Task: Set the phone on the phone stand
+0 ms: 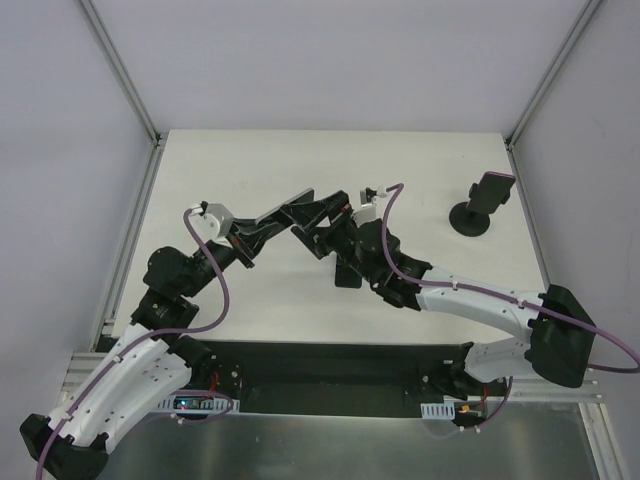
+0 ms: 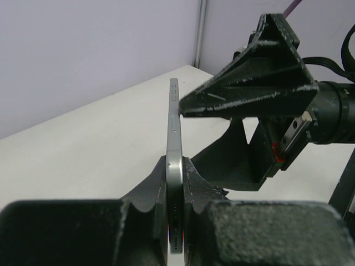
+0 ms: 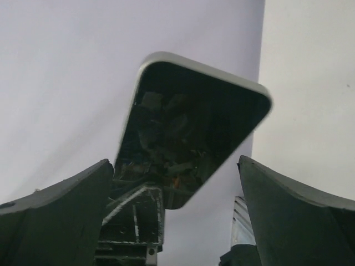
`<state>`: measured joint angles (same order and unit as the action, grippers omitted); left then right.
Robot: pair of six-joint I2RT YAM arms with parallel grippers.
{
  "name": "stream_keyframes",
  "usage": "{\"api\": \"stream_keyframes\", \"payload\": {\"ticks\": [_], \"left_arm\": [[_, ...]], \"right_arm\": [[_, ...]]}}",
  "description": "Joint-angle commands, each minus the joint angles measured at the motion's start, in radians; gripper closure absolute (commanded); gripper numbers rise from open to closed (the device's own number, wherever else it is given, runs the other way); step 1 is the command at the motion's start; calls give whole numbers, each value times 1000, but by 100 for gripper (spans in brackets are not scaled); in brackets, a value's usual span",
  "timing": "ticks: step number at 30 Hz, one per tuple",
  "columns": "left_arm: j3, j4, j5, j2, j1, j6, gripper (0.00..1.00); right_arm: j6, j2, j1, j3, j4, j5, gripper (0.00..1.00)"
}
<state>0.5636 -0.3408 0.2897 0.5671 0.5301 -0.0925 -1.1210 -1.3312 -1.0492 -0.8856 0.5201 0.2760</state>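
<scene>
The phone (image 2: 174,122) is a thin dark slab with a silver rim, held upright and edge-on above the table. My left gripper (image 2: 175,166) is shut on its lower end. In the right wrist view its glossy face (image 3: 188,127) fills the middle, tilted. My right gripper (image 3: 175,162) is open, with its fingers (image 3: 61,210) wide on both sides of the phone and clear of it. In the top view both grippers, left (image 1: 298,215) and right (image 1: 332,240), meet at the table's middle. The phone stand (image 1: 482,205) is at the far right with nothing on it.
The white table (image 1: 250,170) is walled by pale panels with aluminium posts (image 1: 125,80) at the back corners. The right gripper's triangular finger (image 2: 249,91) reaches close to the phone's top edge in the left wrist view. Purple cables (image 1: 225,300) run along both arms.
</scene>
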Motion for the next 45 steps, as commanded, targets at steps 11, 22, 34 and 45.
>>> {"api": "stream_keyframes", "payload": {"ticks": [11,22,34,45], "left_arm": [[-11,-164,22,-27,8,-15,100],[-18,-179,39,-10,8,-27,100],[-1,-156,100,16,8,-46,39],[67,-41,98,88,8,-41,32]], "right_arm": [[-146,-54,3,-88,113,60,3],[-204,-74,15,-102,107,60,21],[-99,-4,104,-41,87,2,99],[581,271,192,-110,-458,-29,99]]}}
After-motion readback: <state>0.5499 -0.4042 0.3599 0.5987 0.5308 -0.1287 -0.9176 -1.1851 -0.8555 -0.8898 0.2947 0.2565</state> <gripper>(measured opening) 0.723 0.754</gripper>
